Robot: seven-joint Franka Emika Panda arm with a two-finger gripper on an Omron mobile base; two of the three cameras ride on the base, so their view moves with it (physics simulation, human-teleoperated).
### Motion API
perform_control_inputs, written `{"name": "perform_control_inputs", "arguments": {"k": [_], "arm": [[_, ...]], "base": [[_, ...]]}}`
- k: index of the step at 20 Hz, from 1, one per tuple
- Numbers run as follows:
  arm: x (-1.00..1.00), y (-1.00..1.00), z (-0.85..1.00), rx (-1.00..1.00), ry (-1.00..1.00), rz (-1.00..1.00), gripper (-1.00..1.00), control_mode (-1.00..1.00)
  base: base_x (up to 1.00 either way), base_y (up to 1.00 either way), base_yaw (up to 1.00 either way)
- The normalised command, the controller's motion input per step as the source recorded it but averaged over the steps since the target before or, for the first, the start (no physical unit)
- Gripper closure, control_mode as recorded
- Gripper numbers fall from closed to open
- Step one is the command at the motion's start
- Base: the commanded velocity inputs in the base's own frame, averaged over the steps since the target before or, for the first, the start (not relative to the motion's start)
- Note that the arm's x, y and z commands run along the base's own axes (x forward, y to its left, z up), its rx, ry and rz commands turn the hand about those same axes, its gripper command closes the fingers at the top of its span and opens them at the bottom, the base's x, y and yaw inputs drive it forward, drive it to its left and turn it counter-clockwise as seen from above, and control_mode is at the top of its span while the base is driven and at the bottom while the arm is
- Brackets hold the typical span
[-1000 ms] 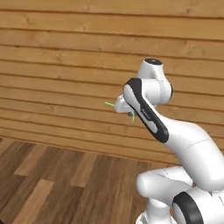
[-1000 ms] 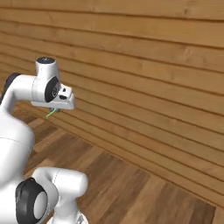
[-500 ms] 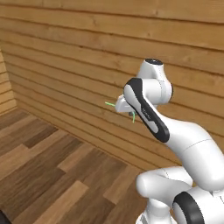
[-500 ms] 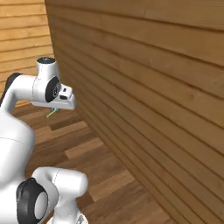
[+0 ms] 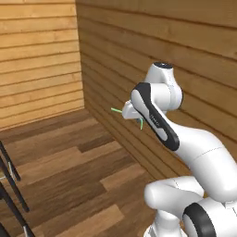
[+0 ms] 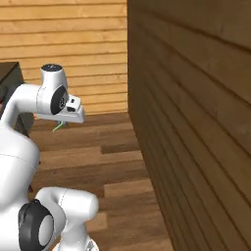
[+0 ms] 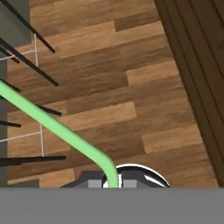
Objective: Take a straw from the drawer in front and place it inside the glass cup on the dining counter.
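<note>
You have the straw (image 7: 57, 127) pinched in the gripper (image 7: 111, 183), whose jaws are pressed together on its lower end. In the hand view the light-green stick runs from the fingertips up toward the left edge, with a bend just above the grip. In the left base view the straw (image 5: 116, 110) projects sideways from the hand, held high above the wooden floor (image 5: 69, 171). The plank wall (image 6: 196, 122) stands just beside the arm. Thin dark stool legs (image 7: 30, 65) cross the floor below. No labels or writing can be read anywhere.
</note>
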Motion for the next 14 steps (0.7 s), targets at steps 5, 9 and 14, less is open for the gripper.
{"name": "perform_control_inputs", "arguments": {"k": [5,9,14], "arm": [[0.00,0.00,0.00,0.00,0.00,0.00,1.00,1.00],[0.00,0.00,0.00,0.00,0.00,0.00,1.00,1.00],[0.00,0.00,0.00,0.00,0.00,0.00,1.00,1.00]], "base": [[0.99,-0.49,0.64],[0.93,-0.57,0.59],[0.90,-0.60,0.58]]}}
